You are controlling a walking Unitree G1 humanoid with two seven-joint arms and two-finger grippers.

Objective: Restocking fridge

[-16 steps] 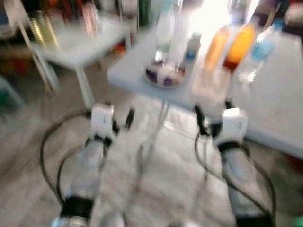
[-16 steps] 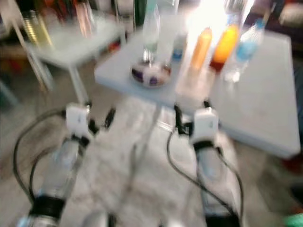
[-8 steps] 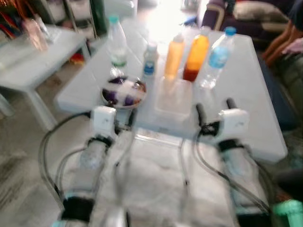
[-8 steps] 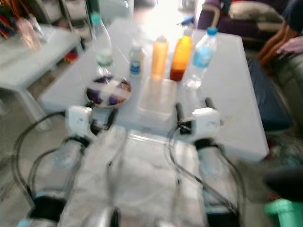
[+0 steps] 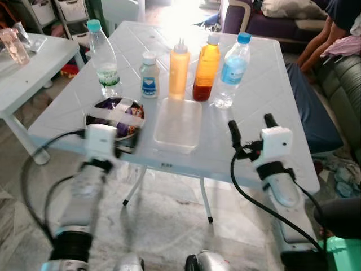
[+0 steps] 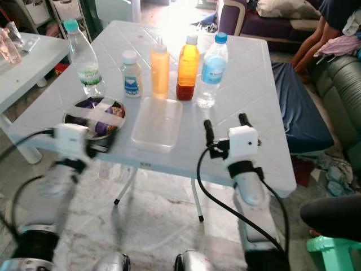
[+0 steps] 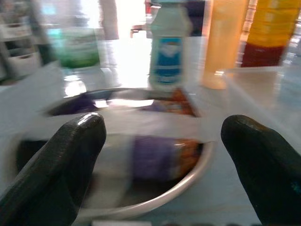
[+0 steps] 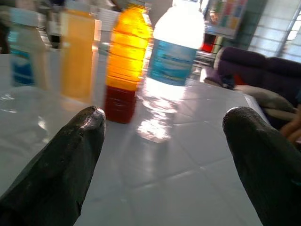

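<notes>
On the white table (image 5: 265,96) stand a green-capped water bottle (image 5: 103,59), a small white bottle (image 5: 149,75), a pale orange squeeze bottle (image 5: 179,70), an orange juice bottle (image 5: 205,68) and a blue-capped water bottle (image 5: 231,70). In front of them lie a clear lidded container (image 5: 178,124) and a taped-over bowl (image 5: 115,116). My left gripper (image 7: 160,155) is open at the bowl's (image 7: 141,155) near rim, holding nothing. My right gripper (image 5: 251,129) hovers open and empty over the table's front right part, facing the blue-capped bottle (image 8: 176,70).
A second white table (image 5: 34,62) with a pink cup (image 5: 14,45) stands to the left. A sofa (image 5: 338,73) with a seated person (image 5: 321,39) lies to the right, with a blue cushion (image 5: 307,107) beside the table. A green stool (image 5: 338,254) sits near my right side.
The camera has swung and steadied, so the table now sits squarely ahead and sharp. Both arms stand closer to it, the left one reaching the bowl. Both grippers stay open.
</notes>
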